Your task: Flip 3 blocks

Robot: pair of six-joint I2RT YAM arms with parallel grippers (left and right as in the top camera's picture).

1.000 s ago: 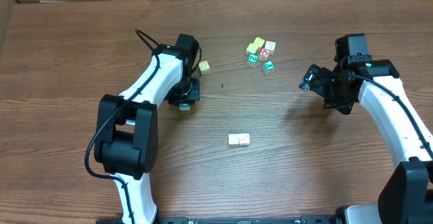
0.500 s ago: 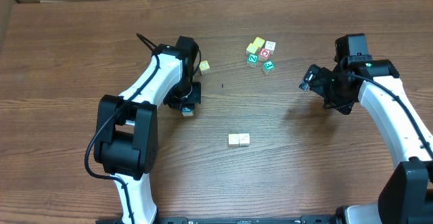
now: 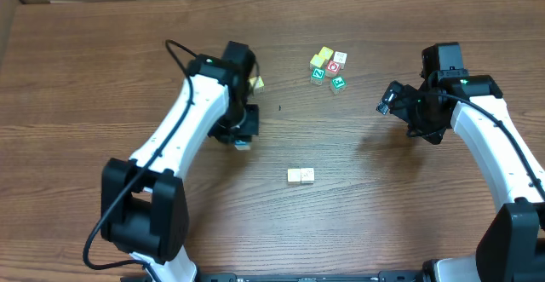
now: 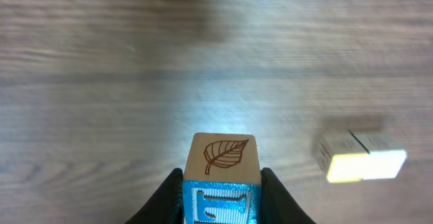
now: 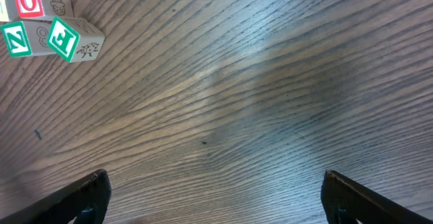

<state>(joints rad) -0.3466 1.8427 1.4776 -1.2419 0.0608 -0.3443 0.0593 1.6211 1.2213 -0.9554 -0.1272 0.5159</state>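
Left claw (image 3: pixel 241 134) narrow, clamped on a block (image 4: pixel 220 158) with a leaf face and a teal letter face, left of the counter's (image 3: pixel 409 214) middle. Pair of pale blocks (image 3: pixel 301 175) touching side by side, nearer the front edge. Right claw (image 5: pixel 216 198) spread wide, gripping nothing, toward the right edge.

held block (image 4: pixel 220 173) between fingers (image 4: pixel 168 200) | block pair (image 4: pixel 362 158) right of it
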